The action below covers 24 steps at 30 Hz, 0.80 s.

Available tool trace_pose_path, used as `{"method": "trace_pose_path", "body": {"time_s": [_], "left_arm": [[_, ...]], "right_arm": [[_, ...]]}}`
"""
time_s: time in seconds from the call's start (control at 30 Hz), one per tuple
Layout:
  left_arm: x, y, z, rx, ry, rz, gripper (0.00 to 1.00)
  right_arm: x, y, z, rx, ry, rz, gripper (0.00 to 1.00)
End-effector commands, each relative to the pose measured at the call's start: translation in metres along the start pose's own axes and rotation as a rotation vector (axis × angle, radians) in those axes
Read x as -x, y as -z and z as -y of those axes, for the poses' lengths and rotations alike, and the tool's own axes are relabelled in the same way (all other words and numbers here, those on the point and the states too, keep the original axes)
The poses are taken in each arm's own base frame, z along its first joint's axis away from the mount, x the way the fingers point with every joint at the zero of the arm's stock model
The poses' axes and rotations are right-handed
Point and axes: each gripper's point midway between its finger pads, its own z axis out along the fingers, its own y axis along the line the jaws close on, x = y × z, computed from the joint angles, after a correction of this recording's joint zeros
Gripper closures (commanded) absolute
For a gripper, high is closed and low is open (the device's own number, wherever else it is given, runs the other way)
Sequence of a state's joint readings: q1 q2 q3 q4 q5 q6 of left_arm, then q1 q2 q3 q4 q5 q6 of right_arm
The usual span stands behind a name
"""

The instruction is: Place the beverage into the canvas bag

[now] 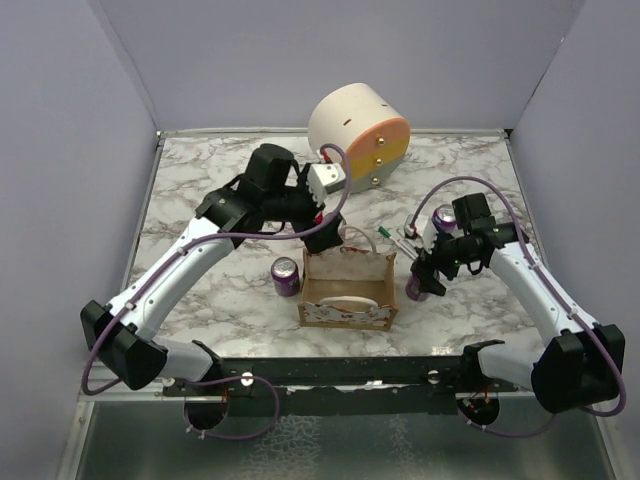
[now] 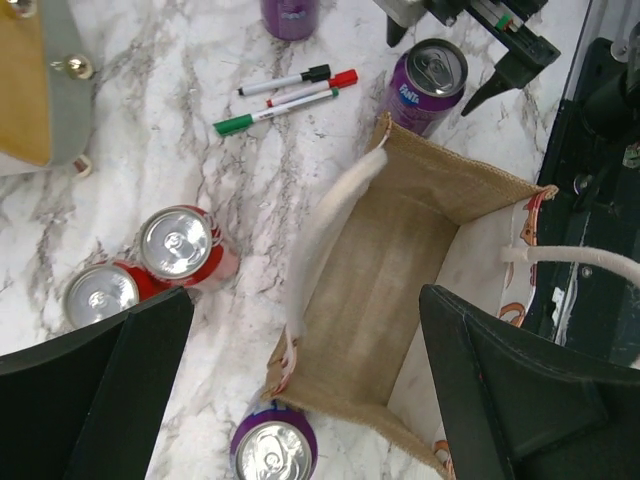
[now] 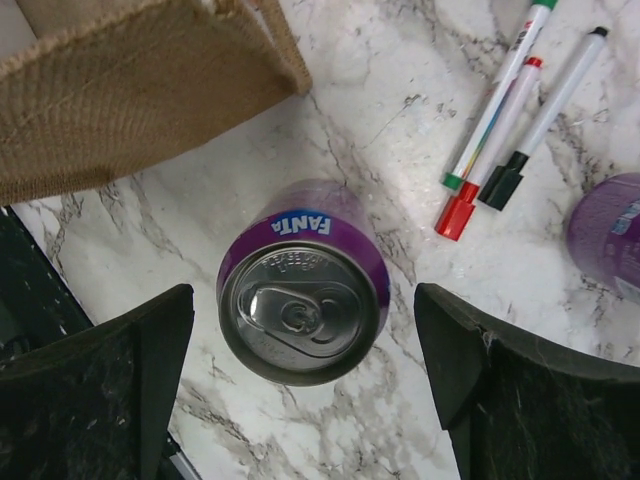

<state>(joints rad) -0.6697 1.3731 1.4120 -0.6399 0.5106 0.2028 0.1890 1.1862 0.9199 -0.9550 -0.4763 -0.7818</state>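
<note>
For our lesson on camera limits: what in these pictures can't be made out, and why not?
Top external view: red cans largely hidden under the left arm; the left wrist view shows only their lids, brands unreadable.
Right wrist view: far purple can cut off by the right edge.
Left wrist view: drawer box cut off at the corner.

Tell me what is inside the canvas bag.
Only bare burlap floor shows inside the canvas bag, no can; one corner hides behind a jaw of the left gripper.
</note>
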Motion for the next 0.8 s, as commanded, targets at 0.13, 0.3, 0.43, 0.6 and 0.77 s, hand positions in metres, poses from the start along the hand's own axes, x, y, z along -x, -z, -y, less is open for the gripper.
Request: {"method": "trace_pose_path", "body": {"time_s": [0.13, 0.3, 0.43, 0.6, 0.77], "left_arm": [[0.021, 0.055, -0.01, 0.023, -0.015, 0.128, 0.01], [0.008, 0.071, -0.03, 0.105, -0.012, 0.136, 0.01], [-0.006, 0.084, -0.045, 0.179, -0.014, 0.127, 0.01], [-0.019, 0.09, -0.054, 0.207, -0.007, 0.118, 0.01], [-0.031, 0.093, -0.066, 0.234, 0.007, 0.106, 0.01]], "right_arm": [[-0.015, -0.016, -0.006, 0.045, 0.051, -0.016, 0.26], [-0.014, -0.021, -0.005, 0.049, 0.059, -0.004, 0.53], [0.003, -0.006, -0.002, 0.024, 0.067, 0.032, 0.75], [0.049, 0.038, -0.002, -0.038, 0.095, 0.163, 0.91], [0.099, 0.086, -0.01, -0.069, 0.133, 0.318, 0.99]]}}
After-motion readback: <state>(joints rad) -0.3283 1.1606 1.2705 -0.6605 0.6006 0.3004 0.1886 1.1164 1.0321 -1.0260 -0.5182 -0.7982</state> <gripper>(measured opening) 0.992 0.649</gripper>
